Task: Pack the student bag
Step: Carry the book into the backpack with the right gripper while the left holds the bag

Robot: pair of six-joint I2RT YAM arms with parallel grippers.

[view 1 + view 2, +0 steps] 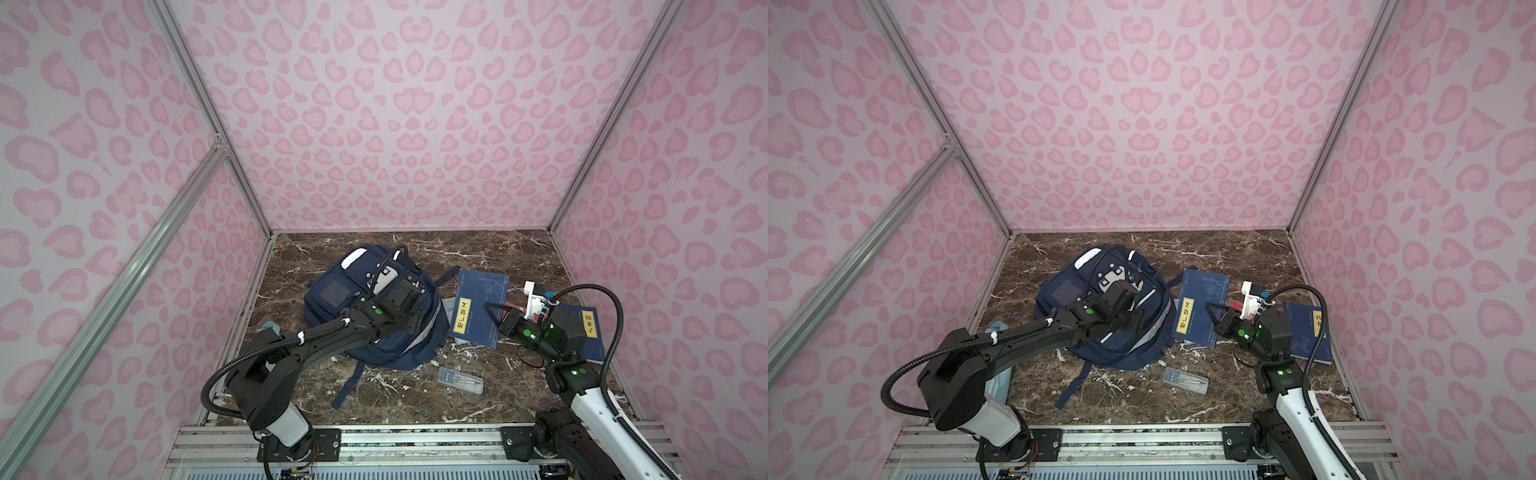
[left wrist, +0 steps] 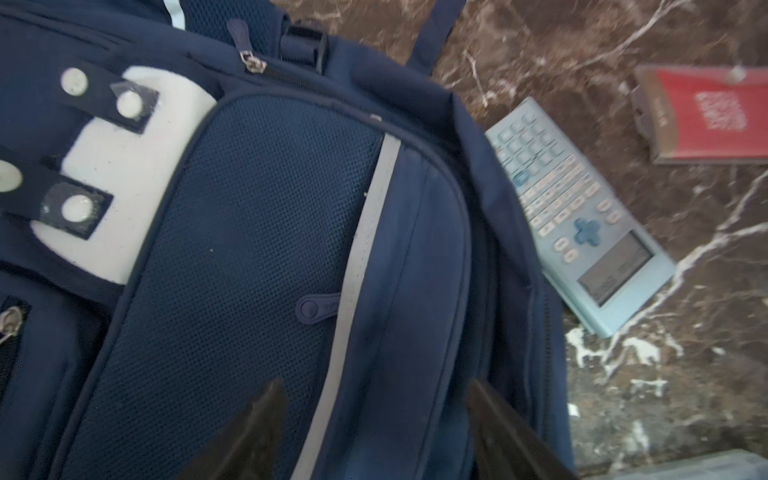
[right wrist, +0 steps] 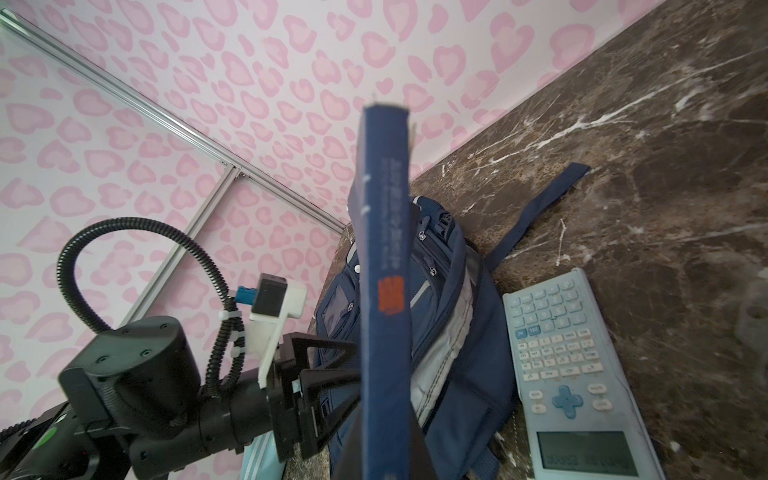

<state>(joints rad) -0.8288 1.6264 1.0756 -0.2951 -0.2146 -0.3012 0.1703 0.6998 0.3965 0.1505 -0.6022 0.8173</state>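
Fingers [image 2: 257, 432] of the left gripper [image 2: 374, 386] hang spread over the student bag [image 2: 249, 249].

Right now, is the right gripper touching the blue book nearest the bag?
Touching: in the right wrist view the right gripper is shut on the blue book.

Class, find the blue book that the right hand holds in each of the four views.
In a top view: blue book, just right of the student bag.
In a top view: same spot.
Left wrist: not in it.
Right wrist: edge-on, centre.
Shared landmark: the student bag.
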